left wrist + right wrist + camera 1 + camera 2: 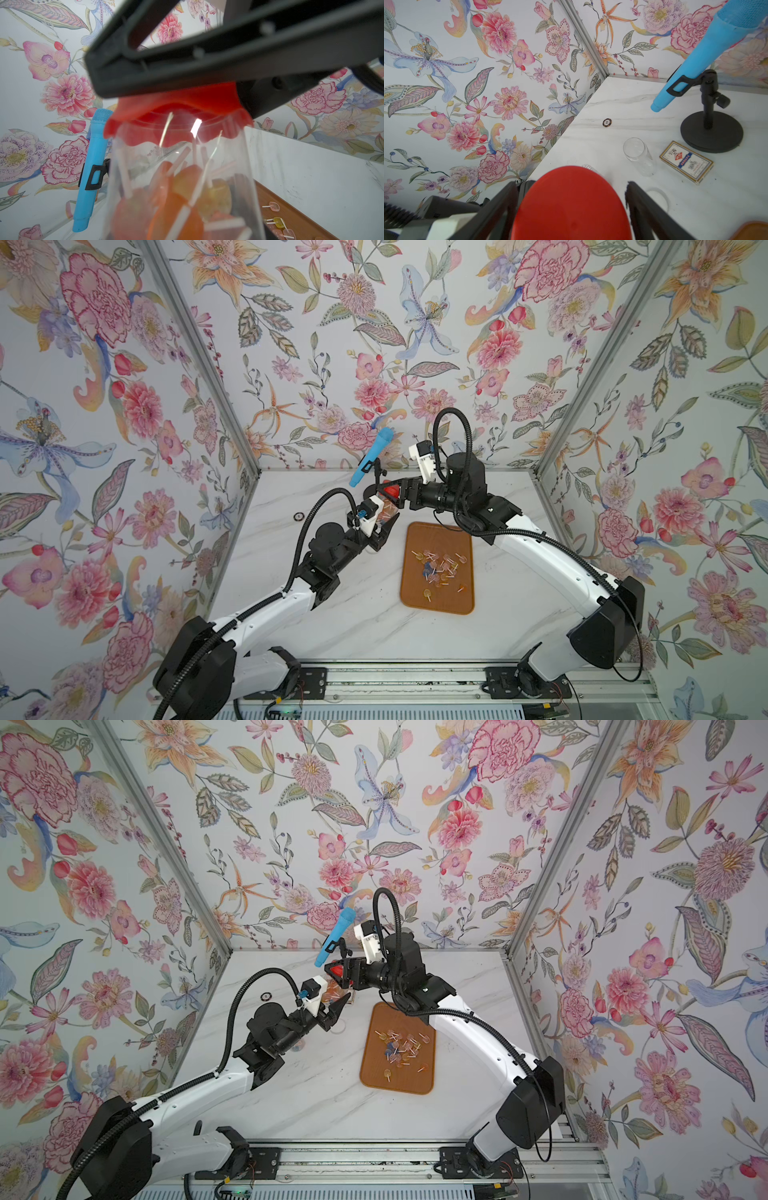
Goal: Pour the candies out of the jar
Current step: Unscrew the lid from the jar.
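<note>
Spotter: Jaws on our left arm, how do we read them?

Checker: We see the left gripper (384, 531) closed tight on the jar (388, 512). It is a clear one, held above the table (353, 614) just beside the far left corner of the tray (440, 537).

Spotter: And our right arm?

Checker: The right gripper (571, 185) has its 2 fingers (643, 209) standing apart, 1 on either side of the red lid (571, 207). We cannot tell whether they press on it or only flank it.

Spotter: Where does that lid sit?

Checker: Over the jar's mouth. In the left wrist view we see its scalloped rim overlapping the clear wall.

Spotter: Where do we find the candies (438, 568)?

Checker: In 2 places. Some lie inside the jar, orange and yellow heads on pale sticks, packed against the wall. The others lie scattered on the brown tray, pink, orange, yellow and blue, most of them near its middle.

Spotter: What else do we see on the table?

Checker: We see a blue microphone (371, 456) tilted on a black stand (711, 133) at the back. A card box (686, 162) lies just beside the stand's round base, with an empty clear glass (638, 155) near it. A poker chip (607, 122) lies apart from both, toward the left wall.
</note>
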